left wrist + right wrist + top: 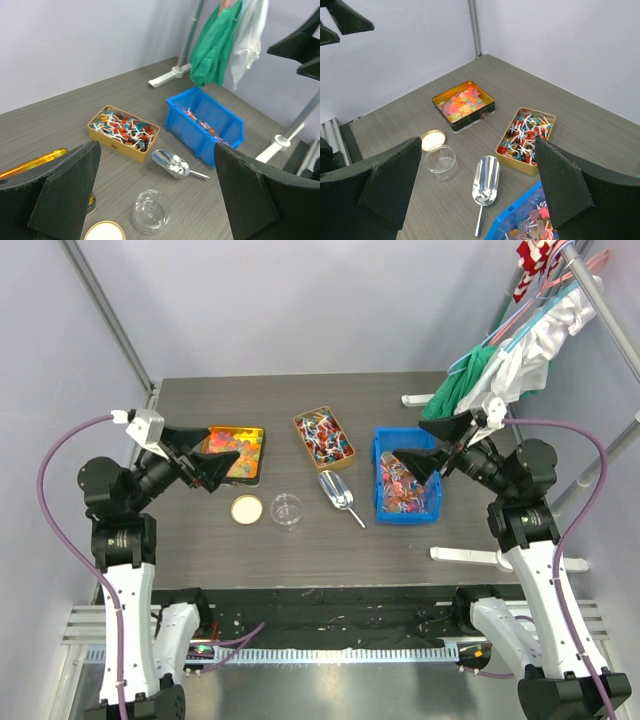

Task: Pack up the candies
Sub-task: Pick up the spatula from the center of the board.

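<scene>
The candies lie in three containers: gummy pieces in a dark tin [236, 450] [464, 102], stick sweets in a gold tin [323, 435] [125, 132] [526, 139], wrapped ones in a blue bin [405, 488] [205, 125] [525, 222]. A clear empty jar [286, 510] [151, 211] [440, 161] stands beside its lid [246, 509] [104, 231] [432, 139]. A metal scoop [338, 492] [172, 164] [486, 181] lies empty on the table. My left gripper [215, 468] [160, 200] hovers open and empty over the dark tin's near edge. My right gripper [422, 446] [475, 195] hovers open and empty above the blue bin.
A clothes rack with green and white garments [520, 340] stands at the back right; its white feet [470, 556] rest on the table beside the blue bin. Grey walls close the back and sides.
</scene>
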Motion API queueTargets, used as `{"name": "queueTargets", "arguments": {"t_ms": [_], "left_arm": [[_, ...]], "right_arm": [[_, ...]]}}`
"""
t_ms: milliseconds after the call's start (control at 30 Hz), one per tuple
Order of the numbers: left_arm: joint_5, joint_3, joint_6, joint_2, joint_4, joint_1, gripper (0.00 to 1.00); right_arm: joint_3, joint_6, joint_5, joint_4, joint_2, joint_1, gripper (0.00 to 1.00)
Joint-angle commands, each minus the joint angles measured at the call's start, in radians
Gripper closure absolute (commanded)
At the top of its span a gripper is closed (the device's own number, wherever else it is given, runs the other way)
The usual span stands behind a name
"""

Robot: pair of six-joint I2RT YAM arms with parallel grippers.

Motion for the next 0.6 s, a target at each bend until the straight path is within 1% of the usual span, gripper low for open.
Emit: {"name": "queueTargets", "arguments": {"t_ms": [0,67,133,167,200,233,267,300,400,500,567], "left_arm": [[-0.089,-0.011,0.004,0.007,0.028,0.012,0.00],[-0.086,-0.011,0.007,0.021,0.028,0.012,0.00],[-0.086,0.009,0.013,0.047,0.025,0.012,0.00],[-0.086,0.020,0.021,0.058,0.007,0.010,0.00],[-0.086,0.029,0.028,0.071,-0.002,0.010,0.00],[-0.086,0.040,0.050,0.082,-0.013,0.009,0.00],[-0.083,0.062,0.062,0.108,-0.028,0.007,0.00],[-0.076,0.072,0.079,0.120,-0.057,0.006,0.00],[-0.086,0.081,0.142,0.156,-0.103,0.003,0.00],[-0.111,0.052,0.165,0.171,-0.108,0.000,0.00],[-0.117,0.035,0.163,0.176,-0.096,-0.007,0.00]], "right_arm": [[0.003,-0.024,0.090,0.027,0.011,-0.004,0.00],[0.003,-0.019,0.105,0.033,0.030,0.006,0.01],[0.053,-0.031,0.142,-0.023,0.101,0.035,0.02],[0.085,-0.059,0.153,-0.057,0.137,0.083,0.05],[0.154,-0.132,0.176,-0.185,0.172,0.114,0.06],[0.182,-0.177,0.206,-0.234,0.241,0.150,0.06],[0.203,-0.214,0.269,-0.267,0.266,0.227,0.07],[0.219,-0.235,0.297,-0.296,0.286,0.257,0.07],[0.213,-0.274,0.371,-0.295,0.329,0.367,0.07],[0.226,-0.288,0.427,-0.296,0.399,0.429,0.07],[0.237,-0.297,0.459,-0.296,0.476,0.450,0.10]]}}
